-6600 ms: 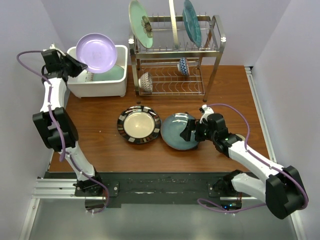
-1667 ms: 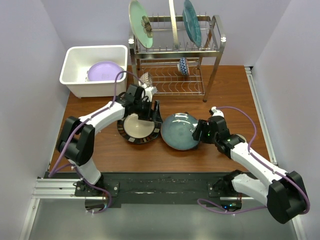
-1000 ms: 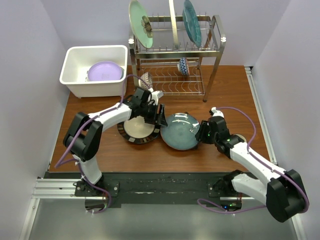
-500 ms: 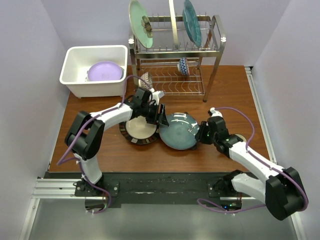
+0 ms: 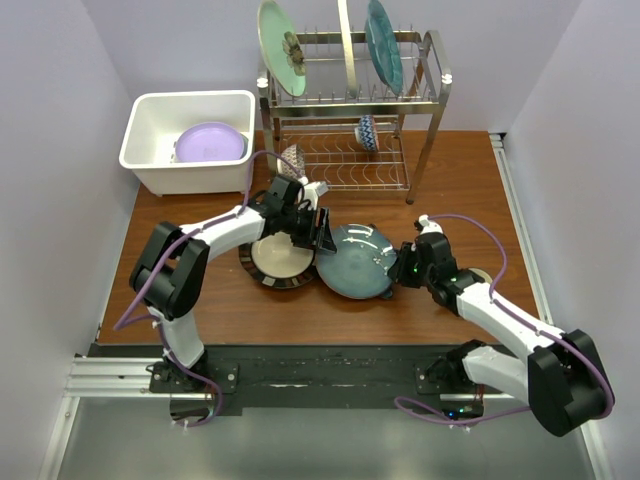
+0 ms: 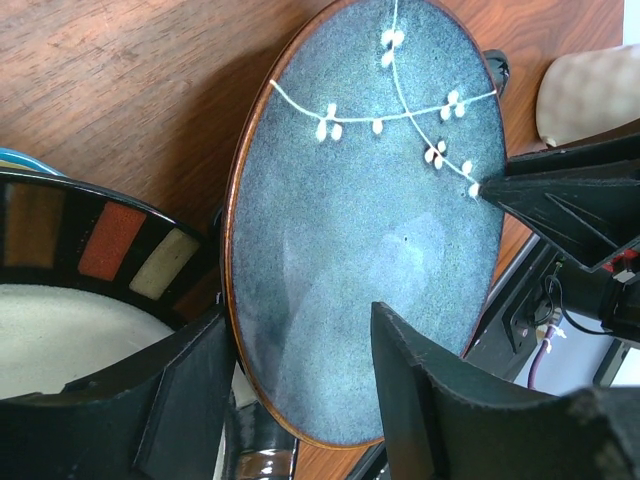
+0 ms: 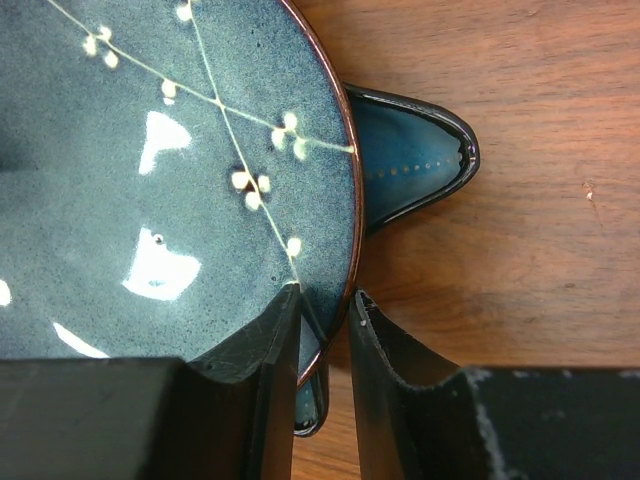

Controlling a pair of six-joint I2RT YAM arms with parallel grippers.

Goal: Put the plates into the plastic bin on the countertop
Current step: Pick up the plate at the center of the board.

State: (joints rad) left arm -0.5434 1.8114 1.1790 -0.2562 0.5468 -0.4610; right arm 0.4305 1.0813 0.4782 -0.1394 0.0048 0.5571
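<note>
My right tool pinches the rim of the teal plate at centre frame; my left tool hangs spread over its opposite edge. The lavender plate lies in the plastic bin, upper left.

The white plastic bin stands at the far left of the table and holds a lavender plate. Mid-table lie a black-striped plate with cream centre and, touching it, a blue-grey plate with white sprigs, resting on a dark blue star-shaped plate
</note>
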